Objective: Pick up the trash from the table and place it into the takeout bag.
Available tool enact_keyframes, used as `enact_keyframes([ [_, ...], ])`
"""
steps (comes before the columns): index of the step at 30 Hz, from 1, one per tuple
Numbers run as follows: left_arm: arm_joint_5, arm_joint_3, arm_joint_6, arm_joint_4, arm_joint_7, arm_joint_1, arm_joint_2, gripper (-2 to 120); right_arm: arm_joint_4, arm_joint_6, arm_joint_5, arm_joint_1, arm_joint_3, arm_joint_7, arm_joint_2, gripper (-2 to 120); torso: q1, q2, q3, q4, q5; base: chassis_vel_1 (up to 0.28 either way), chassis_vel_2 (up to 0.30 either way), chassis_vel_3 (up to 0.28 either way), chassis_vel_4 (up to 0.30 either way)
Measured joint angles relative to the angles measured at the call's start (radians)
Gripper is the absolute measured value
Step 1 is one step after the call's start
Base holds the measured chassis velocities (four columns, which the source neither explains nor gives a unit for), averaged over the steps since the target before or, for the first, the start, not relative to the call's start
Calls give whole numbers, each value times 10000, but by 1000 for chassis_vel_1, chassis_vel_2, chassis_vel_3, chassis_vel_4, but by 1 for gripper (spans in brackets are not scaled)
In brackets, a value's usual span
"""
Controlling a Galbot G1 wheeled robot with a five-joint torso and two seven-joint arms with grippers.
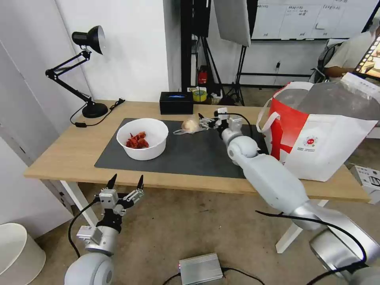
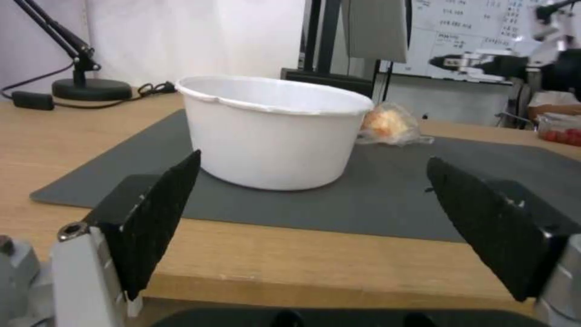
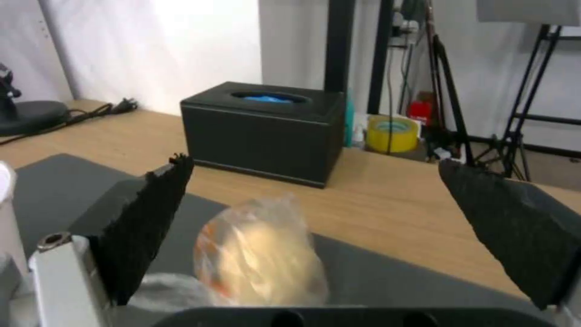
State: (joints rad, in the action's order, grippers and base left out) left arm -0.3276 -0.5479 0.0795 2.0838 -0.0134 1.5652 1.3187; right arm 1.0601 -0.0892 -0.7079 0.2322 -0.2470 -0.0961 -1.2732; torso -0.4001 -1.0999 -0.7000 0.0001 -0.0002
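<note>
Right wrist view: the right gripper (image 3: 315,218), jaws spread, straddles the clear bag with beige lump (image 3: 260,259) on the dark grey mat (image 1: 190,156), at two o'clock from the white bowl of red shells (image 1: 142,138), seemingly lined up to grasp it. The left gripper (image 1: 126,186) hangs open just off the table's near edge, at six o'clock.

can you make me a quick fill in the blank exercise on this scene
1. The open right hand reaches toward the clear bag with a beige lump, which lies on the dark grey ____.
2. The round white bowl holds ____ shells.
3. The open left hand hovers off the table's ____ edge.

Missing words: mat; red; front
</note>
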Motion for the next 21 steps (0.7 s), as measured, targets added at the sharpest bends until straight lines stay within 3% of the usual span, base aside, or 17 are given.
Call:
enact_keyframes([
  [8, -6, -18, 0, 68, -6, 35, 16, 100, -944, -882, -24, -828, -454, 139, -457, 100, 1, -2, 0, -1, 2, 0, 0, 0, 0],
  [21, -11, -14, -9, 95, -12, 38, -46, 100, -2541, -1749, 64, -1289, -262, 400, -1280, 100, 1, -1, 0, -2, 1, 0, 0, 0, 0],
])
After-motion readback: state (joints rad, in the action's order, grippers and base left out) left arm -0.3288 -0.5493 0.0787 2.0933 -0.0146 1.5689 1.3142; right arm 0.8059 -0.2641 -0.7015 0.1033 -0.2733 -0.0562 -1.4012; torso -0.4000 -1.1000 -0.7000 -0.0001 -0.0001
